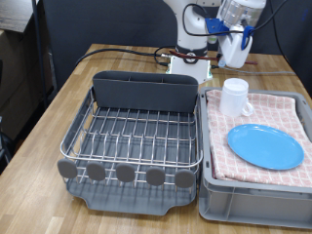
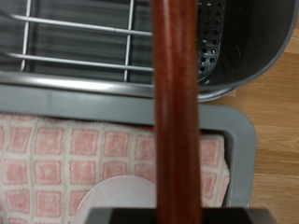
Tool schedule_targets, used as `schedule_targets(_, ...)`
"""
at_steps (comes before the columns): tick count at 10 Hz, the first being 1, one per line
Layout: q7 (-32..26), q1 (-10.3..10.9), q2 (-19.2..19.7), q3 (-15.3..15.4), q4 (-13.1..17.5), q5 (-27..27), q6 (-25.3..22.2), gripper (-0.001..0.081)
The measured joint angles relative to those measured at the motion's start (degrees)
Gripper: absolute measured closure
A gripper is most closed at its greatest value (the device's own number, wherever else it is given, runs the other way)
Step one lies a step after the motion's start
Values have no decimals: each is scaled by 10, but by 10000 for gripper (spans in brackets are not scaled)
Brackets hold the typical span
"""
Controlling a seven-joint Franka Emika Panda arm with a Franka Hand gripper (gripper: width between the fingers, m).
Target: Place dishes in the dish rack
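Your gripper (image 1: pixel 237 37), raised far right, clamps wooden spoon (image 2: pixel 176 103); dish rack (image 1: pixel 136 132) empty; you need spoon over its back compartment (image 2: pixel 220 42).

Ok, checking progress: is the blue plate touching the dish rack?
Apart. The exterior view shows the light-blue plate lying on the pink cloth in the grey crate, its wall between plate and dish rack. The gripper is at that view's top.
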Motion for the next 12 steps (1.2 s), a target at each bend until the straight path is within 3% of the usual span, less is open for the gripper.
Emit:
schedule_targets(3,-44,-1,-54,-59,-57,5,30,721)
schedule_targets(6,-76,-9,-105,-108,-91,-1,28,721)
schedule_targets(9,-134,-9,-125,-166,-97,7,14,721)
schedule_targets(12,-151,-6,-122,-177,-90,15,11,721)
